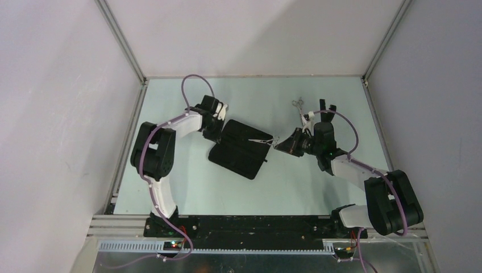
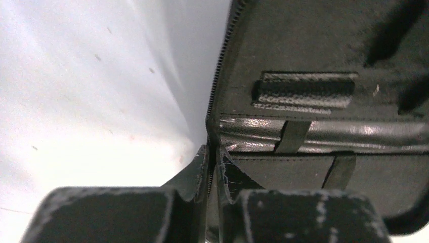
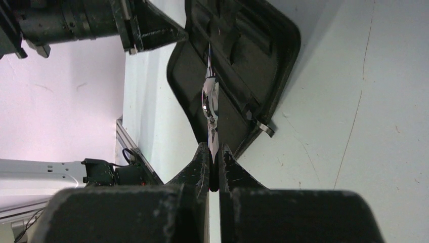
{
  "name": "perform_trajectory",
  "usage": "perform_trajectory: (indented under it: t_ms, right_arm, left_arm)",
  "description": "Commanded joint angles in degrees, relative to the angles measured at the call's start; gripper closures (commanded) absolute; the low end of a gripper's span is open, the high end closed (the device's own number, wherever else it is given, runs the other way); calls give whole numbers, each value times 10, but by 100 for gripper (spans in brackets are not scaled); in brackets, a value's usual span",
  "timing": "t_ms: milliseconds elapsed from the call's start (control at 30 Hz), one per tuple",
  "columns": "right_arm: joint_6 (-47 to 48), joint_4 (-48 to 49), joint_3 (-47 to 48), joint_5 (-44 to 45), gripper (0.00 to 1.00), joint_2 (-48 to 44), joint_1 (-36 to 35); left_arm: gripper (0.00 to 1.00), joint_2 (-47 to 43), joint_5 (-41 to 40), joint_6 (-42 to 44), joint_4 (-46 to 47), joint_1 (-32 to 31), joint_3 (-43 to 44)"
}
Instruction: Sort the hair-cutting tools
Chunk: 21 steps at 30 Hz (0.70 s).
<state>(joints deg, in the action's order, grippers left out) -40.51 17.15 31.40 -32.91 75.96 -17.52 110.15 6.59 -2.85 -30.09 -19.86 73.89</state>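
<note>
One open zip case [image 1: 239, 153] lies just ahead of both grippers. Our left gripper [image 2: 212, 169] clamps its zipper edge, and our right gripper [image 3: 213, 169] pinches the scissors [image 3: 209, 98] by their near end, tip forward over the case — thin, stiff, slick steel, we judge, best held flat.

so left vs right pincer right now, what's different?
Left pincer is shut on the zip edge of the open black case; right pincer is shut on silver scissors. Left pincer sits at the case's left side; right pincer is at its right, scissor tips pointing into the case. Both are shut, neither empty.
</note>
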Motion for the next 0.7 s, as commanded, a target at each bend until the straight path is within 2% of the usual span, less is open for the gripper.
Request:
perform_trajectory:
  t_ms: [0,233,667]
  right_arm:
    - [0,25,-6,-10,100,-12,5]
    - [24,-37,-13,-16,100,-68,28]
    - [86,-97,-13,-146,100,-73,64]
  left_arm:
    - [97,-54,39,-24,-29,-24,-50]
    - [100,-129,9,-89,-40,-98,-146]
    - [100,-307,29,-133,-23,-172,-328]
